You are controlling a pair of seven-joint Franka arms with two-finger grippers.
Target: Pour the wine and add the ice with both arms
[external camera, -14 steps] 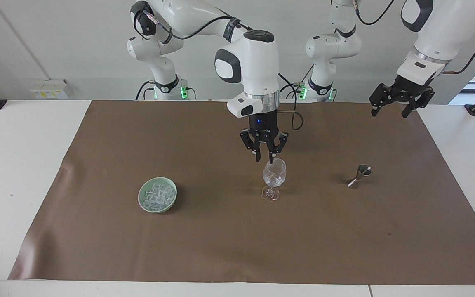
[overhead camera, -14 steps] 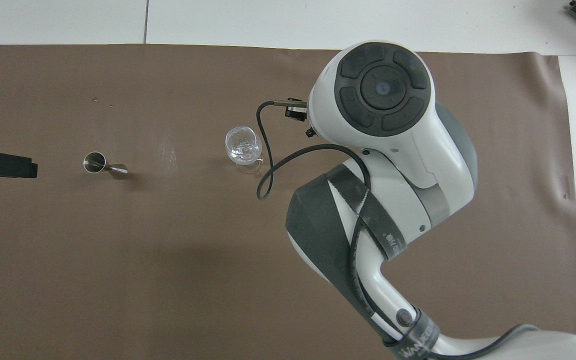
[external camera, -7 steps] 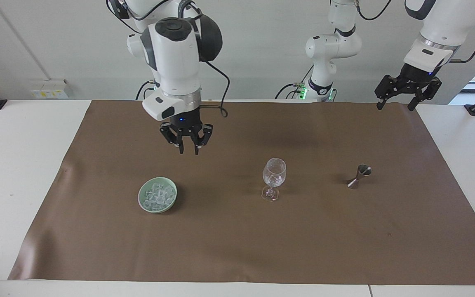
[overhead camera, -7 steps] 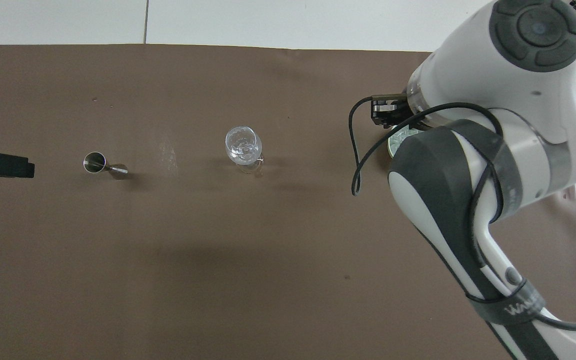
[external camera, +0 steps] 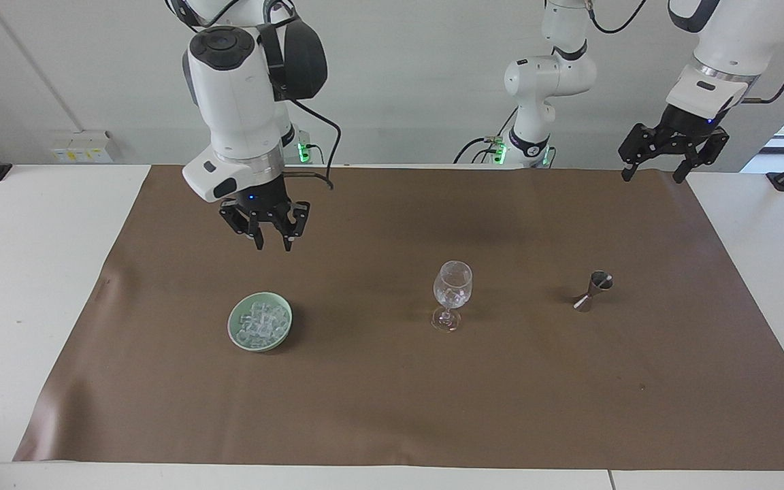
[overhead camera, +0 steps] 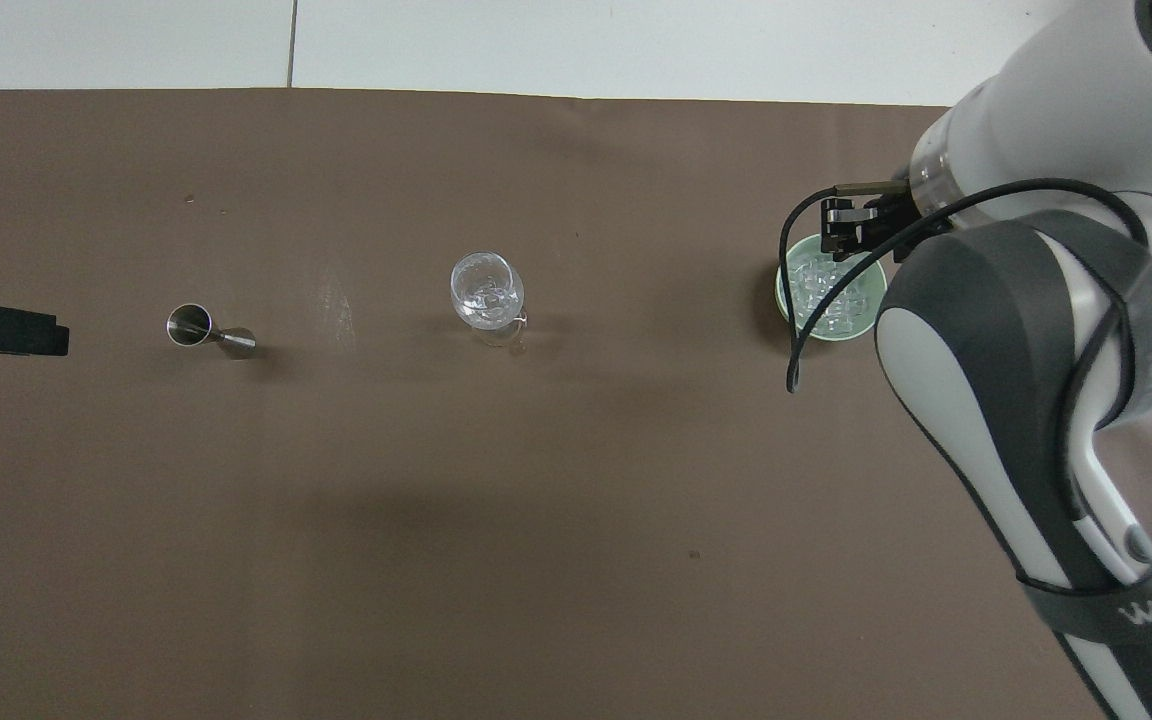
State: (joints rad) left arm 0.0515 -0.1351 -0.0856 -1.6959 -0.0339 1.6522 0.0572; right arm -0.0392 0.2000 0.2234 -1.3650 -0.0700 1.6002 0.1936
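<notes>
Ice [external camera: 260,324]: one heap of small clear cubes in the bowl, toward the right arm's end of the table; the pieces lie jumbled, so the heap has no single long axis or heading, and the pieces are too small to count.
Bowl [external camera: 237,338]: one, pale green, round, upright with its opening facing up, resting on the mat.
Glass [external camera: 452,294]: one stemmed glass, upright, long axis vertical, mouth up, foot on the mat near the middle of the table; clear pieces show inside its bowl (number cannot be told).
Measuring cup [external camera: 593,290]: one, metal, double-cone shape, standing upright on the mat; long axis vertical, its visible open end facing up.
Row: bowl, glass and measuring cup stand well apart from one another, in a line along the table.
Mat [external camera: 378,408]: one brown sheet covering most of the white table [external camera: 24,272].
Arms: two, white with dark joints and black cables.
Right gripper [external camera: 272,243]: raised in the air, fingers pointing straight down, over the mat just beside the bowl (on the robots' side of it); fingertips stand apart, nothing between them, touching nothing.
Left gripper [external camera: 654,175]: raised over the mat's edge at the left arm's end of the table, waiting; fingers spread wide and pointing down, released, holding nothing.
</notes>
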